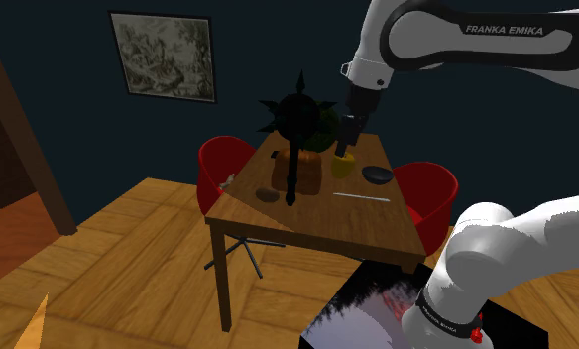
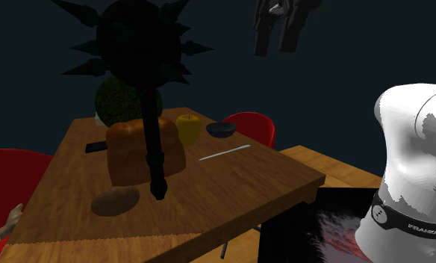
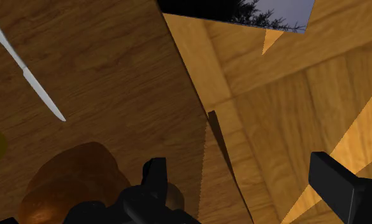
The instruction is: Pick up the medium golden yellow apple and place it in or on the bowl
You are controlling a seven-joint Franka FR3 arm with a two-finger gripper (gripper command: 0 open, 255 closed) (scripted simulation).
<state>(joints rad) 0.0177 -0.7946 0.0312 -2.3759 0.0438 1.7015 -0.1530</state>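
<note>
Apple (image 2: 188, 128) sits between bread (image 2: 144, 153) and bowl (image 2: 221, 130); you've a mace (image 2: 139, 46) fronting the bread, gripper (image 2: 275, 46) spread empty overhead.

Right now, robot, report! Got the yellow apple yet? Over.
Gripper open, empty, high above the table. Apple sits on table beside bowl. Tall spiked black mace stands nearby.

The shoulder view looks down from high behind the stand (image 1: 377, 307) over the table (image 1: 327, 218) toward the far wall (image 1: 278, 59). The second exterior view sits lower and nearer, sharing the table, knife (image 2: 224, 152) and bread loaf (image 2: 131, 153). The wrist view faces down, close over the table's edge and the floor (image 3: 293, 95).
</note>
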